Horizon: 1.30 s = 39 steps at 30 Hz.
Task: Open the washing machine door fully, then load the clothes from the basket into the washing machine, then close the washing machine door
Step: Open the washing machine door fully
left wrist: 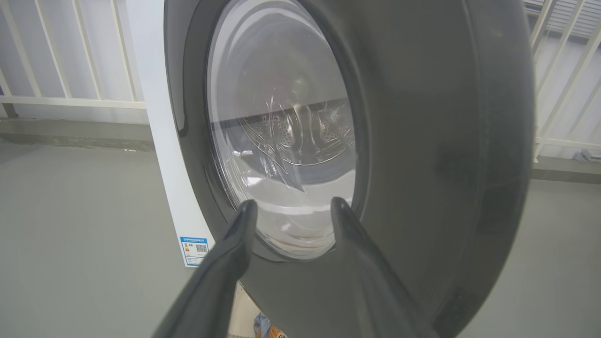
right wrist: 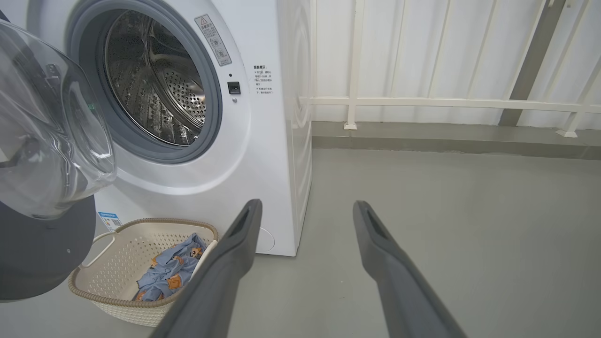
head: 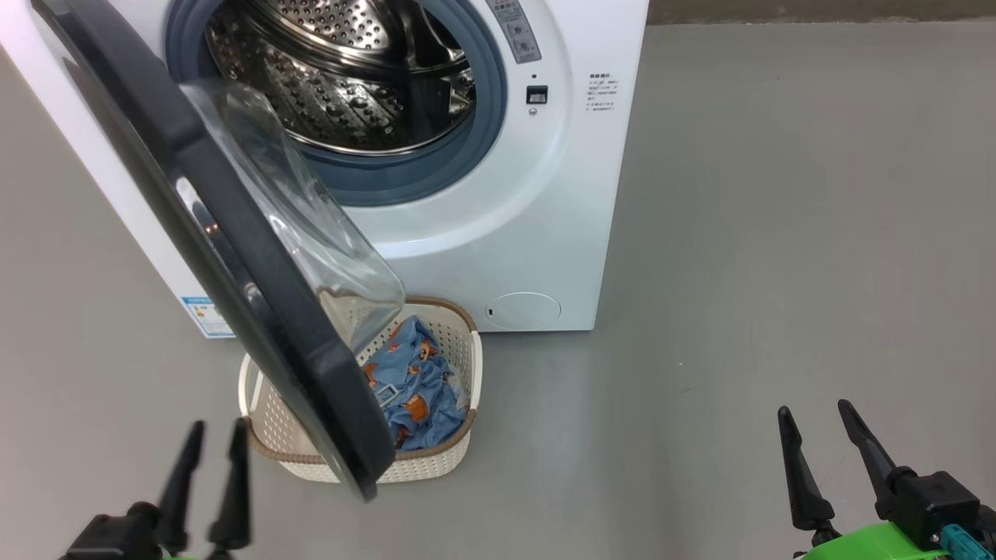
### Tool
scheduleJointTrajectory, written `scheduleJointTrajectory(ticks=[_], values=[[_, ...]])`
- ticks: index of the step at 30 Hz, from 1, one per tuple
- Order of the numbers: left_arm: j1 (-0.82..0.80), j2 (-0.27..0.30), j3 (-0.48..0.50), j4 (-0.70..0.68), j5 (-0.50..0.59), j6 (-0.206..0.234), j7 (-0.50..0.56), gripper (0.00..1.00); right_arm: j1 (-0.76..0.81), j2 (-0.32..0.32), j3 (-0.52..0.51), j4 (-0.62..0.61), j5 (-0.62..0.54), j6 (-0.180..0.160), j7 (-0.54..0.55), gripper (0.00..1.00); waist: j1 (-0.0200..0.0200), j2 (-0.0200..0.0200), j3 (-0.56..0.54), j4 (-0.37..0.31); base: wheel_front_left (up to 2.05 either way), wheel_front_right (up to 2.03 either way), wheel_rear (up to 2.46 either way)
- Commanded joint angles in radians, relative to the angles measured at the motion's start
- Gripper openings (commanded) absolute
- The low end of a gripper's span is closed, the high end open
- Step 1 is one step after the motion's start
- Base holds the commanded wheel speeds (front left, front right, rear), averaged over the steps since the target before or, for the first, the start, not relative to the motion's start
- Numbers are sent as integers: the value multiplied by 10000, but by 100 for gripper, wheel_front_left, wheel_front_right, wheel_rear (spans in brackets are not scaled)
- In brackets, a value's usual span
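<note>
Right, we're on a smooth grey matte floor, in a room w/ white ribbed wall panels and a white metal railing above a low grey kerb. The big white front-loading washing machine stands on that floor. Its large round door w/ glossy black ring & bulging clear glass bowl is swung out toward us, so we see the steel perforated drum and grey-blue rubber gasket. The cream-white perforated plastic basket w/ brown woven-look rim sits on the floor just in front of the machine, w/ the door's lower edge crossing its left part in head view. The light blue fabric bundle w/ orange-brown cartoon animals lies inside it. Labels: a blue-bordered sticker w/ QR code low on the machine, a warning-triangle sticker by the opening, black printed lines on the front; txt too small to read. The left gripper is low near the door's edge, fingers apart w/ nothing btwn; in its wrist view they point at the door's outer face, contact unclear. The right gripper is well apart over bare floor, fingers spread wide, empty.
</note>
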<state>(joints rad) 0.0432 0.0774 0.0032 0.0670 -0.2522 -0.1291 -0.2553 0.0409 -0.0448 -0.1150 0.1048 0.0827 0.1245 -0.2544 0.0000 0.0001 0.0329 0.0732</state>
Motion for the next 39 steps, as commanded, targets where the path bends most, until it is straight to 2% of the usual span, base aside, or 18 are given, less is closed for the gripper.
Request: scheduleJointTrajectory(ticks=[1,8,13,19,24,32,39], values=[[-213,136,292,-231,-18,-16,-65,0,-204,-55,206,-214,-71,62,-74,100,0,-1,-6,-2,0,0,0],[-885,1,1057,-1737,-27,-16,-65,0,-182,-55,230,-197,-2,62,-74,100,0,-1,-3,38,0,0,0],[-1662,222,716,-3365,70,-16,-65,0,-151,-55,272,-157,66,62,-74,100,0,-1,-85,63,0,0,0],[-2496,769,-704,-4648,136,-16,-65,0,-115,-55,336,-88,162,62,-74,100,0,-1,-187,46,0,0,0],[-2830,957,-2236,-5026,95,-16,-65,0,-68,-55,405,-12,199,62,-74,100,0,-1,-260,-14,0,0,0],[-2372,850,-4298,-4528,-205,-16,-65,0,-46,-55,485,69,239,62,-74,100,0,-1,-237,-101,0,0,0],[-1880,784,-5152,-3696,-442,-16,-65,0,-47,-55,508,103,256,62,-74,100,0,-1,-119,-59,0,0,0]])
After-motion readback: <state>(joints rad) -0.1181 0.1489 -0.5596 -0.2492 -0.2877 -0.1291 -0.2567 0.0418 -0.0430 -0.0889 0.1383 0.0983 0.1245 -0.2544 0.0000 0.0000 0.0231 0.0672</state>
